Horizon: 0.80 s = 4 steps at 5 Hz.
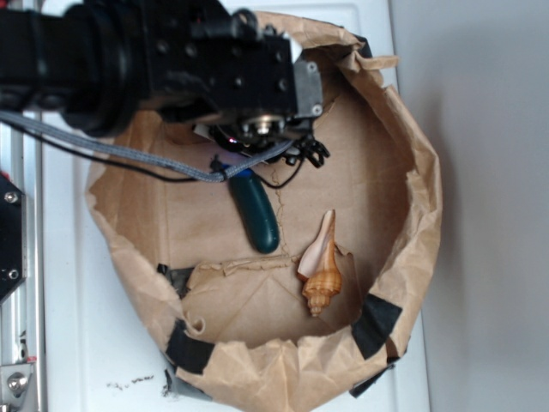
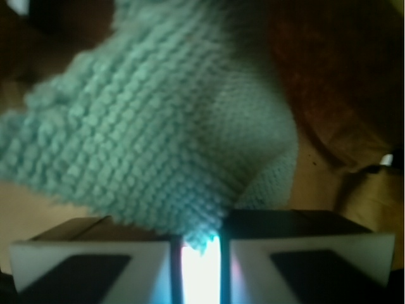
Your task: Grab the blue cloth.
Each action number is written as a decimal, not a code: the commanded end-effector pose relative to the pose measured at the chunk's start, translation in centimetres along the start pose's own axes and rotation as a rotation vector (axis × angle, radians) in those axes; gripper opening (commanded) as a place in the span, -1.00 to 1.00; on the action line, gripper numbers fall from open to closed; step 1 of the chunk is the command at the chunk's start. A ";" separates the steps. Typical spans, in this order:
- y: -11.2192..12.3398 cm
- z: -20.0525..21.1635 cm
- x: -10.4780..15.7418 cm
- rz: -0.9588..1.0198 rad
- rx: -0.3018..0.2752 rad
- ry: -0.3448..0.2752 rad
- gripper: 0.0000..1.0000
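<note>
Cloth pinched in the gripper, inside a paper-lined basin on a white table.

The brown paper basin (image 1: 412, 197), patched with black tape, sits on the white table (image 1: 69, 343); a dark green oblong (image 1: 256, 215) and a shell (image 1: 322, 270) lie on its floor. The black arm (image 1: 163, 56) reaches in from the upper left over the basin's top edge. In the wrist view the gripper (image 2: 201, 244) is nearly closed, nipping a corner of the blue cloth (image 2: 152, 126), which fills much of the frame.
</note>
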State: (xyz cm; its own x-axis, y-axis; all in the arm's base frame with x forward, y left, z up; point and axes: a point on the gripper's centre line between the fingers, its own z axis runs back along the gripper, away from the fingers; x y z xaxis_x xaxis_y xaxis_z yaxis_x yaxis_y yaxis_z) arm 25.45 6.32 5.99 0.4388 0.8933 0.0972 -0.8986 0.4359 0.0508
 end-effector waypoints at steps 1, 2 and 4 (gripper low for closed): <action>0.4 4.4 0.6 -0.236 -0.121 0.014 -1.00; 0.6 4.7 0.6 -0.334 -0.146 0.041 -1.00; 0.4 4.5 0.3 -0.413 -0.120 0.016 -1.00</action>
State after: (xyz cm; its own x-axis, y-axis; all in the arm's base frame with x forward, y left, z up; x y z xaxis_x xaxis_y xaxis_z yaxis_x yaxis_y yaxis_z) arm 24.97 6.02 9.26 0.7583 0.6507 0.0393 -0.6507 0.7592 -0.0142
